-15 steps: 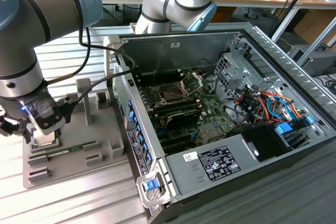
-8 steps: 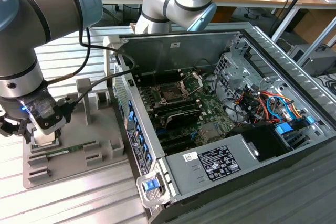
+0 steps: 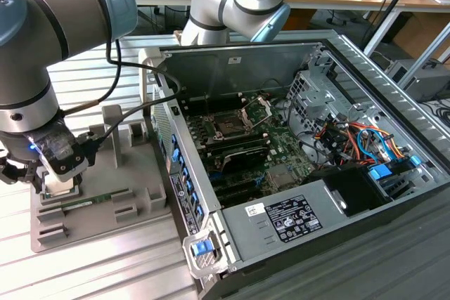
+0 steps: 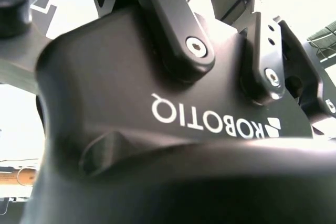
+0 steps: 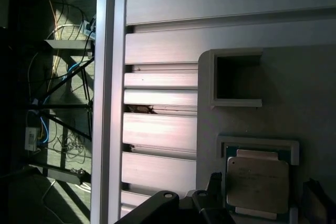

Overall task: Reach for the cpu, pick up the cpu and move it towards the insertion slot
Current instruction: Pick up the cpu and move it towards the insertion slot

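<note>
Two spread fingers are straddling the cpu. Level, centred pinching is looking wisest; the slot is lying near the gripper's three o'clock in the exterior view.

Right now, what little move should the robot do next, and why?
Probably ease straight down a bit. The gripper hangs over the grey tray, its jaws open on either side of the cpu, which lies flat in its recess, not gripped yet.
</note>
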Robot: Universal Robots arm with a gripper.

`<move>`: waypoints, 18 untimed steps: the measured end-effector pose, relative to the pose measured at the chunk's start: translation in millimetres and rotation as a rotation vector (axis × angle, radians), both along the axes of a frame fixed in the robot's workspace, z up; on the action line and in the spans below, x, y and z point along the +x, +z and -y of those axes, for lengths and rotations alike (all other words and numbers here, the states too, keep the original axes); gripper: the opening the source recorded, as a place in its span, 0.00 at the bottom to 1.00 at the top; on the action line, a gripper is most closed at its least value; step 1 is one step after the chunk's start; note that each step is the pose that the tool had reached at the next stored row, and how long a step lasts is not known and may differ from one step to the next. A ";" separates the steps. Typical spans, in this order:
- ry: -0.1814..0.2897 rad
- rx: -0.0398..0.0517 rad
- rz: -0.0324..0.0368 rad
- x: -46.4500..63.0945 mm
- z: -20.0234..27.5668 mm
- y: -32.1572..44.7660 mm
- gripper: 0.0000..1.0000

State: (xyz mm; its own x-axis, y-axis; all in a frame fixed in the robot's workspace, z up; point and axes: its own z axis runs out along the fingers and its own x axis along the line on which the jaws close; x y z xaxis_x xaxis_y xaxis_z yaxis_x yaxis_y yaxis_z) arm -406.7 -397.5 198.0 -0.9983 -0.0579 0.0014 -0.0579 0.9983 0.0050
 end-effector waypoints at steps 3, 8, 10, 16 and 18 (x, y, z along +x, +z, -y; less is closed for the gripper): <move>0.000 0.0000 0.0000 0.0 0.0 -0.6 0.66; 0.001 0.0000 0.0001 0.0 -0.6 -1.9 0.66; 0.001 0.0001 0.0001 0.0 -1.4 -2.1 0.66; 0.006 0.0000 0.0000 -0.1 -3.3 -4.3 0.66; 0.006 0.0001 0.0001 -0.3 -3.8 -5.2 0.66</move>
State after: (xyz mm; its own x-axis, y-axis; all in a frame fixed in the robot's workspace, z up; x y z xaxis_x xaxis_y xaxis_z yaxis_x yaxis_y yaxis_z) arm -407.0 -393.7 192.7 -0.9980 -0.0638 0.0013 -0.0638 0.9980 0.0050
